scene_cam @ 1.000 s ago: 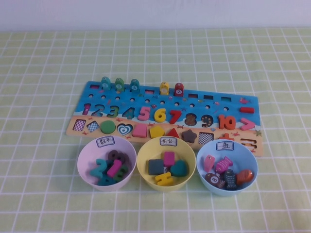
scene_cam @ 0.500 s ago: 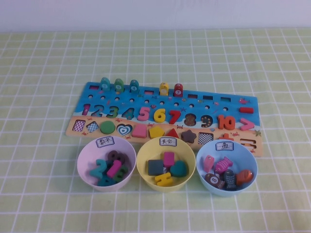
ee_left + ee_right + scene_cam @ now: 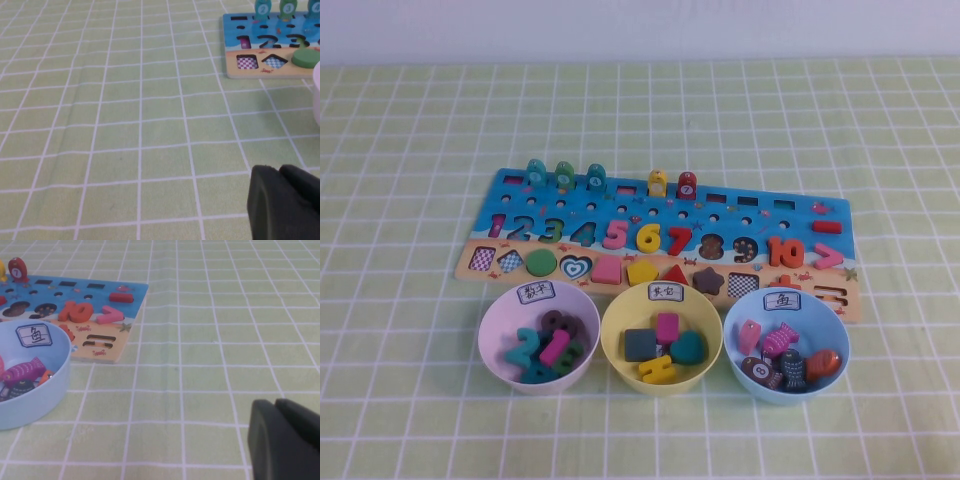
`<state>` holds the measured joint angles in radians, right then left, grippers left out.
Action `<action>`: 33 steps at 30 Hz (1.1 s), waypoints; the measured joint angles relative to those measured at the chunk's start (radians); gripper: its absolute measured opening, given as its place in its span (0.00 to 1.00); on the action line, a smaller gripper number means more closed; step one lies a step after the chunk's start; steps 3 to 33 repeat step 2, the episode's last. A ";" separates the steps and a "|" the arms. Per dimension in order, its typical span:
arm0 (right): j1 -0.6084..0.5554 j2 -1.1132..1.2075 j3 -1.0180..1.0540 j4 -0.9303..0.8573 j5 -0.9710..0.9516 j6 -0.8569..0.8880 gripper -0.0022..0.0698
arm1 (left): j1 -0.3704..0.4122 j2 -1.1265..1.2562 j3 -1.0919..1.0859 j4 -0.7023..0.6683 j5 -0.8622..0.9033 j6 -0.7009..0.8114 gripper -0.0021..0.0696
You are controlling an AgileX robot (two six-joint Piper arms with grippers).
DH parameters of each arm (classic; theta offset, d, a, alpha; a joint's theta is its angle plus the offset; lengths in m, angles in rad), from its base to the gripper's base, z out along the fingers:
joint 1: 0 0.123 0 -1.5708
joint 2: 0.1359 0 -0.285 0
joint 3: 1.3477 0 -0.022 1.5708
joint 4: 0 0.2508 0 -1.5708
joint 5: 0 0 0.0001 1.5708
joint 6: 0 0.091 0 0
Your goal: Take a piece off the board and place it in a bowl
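Note:
The board point(image 3: 660, 215) lies across the middle of the table. The pale pink-lilac bowl point(image 3: 496, 322) with its white label stands in front of the board's left end. A teal-blue "2" piece point(image 3: 526, 348) lies in that bowl among several other numerals. On the board the "2" place point(image 3: 521, 229) looks dark, and it also looks dark in the left wrist view point(image 3: 265, 40). My left gripper point(image 3: 277, 171) is shut and empty, low over bare cloth left of the board. My right gripper point(image 3: 274, 403) is shut and empty, over cloth right of the board. Neither arm shows in the high view.
A yellow bowl point(image 3: 616, 322) with shape pieces and a light blue bowl point(image 3: 828, 322) with fish pieces stand in a row with the pink one. Several numbered fish pieces stand along the board's far edge. Green checked cloth point(image 3: 410, 150) covers the table.

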<state>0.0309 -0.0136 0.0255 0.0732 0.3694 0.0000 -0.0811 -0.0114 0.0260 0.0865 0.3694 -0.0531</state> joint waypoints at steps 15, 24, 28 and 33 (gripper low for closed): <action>0.000 0.000 0.000 0.000 0.000 0.000 0.00 | 0.000 0.000 0.000 0.000 0.000 0.000 0.02; 0.000 0.000 0.000 0.000 0.000 0.000 0.00 | 0.000 0.000 0.000 0.000 0.000 0.000 0.02; 0.000 0.000 0.000 0.000 0.000 0.000 0.00 | 0.000 0.000 0.000 0.000 0.000 0.000 0.02; 0.000 0.000 0.000 0.000 0.000 0.000 0.00 | 0.000 0.000 0.000 0.000 0.000 0.000 0.02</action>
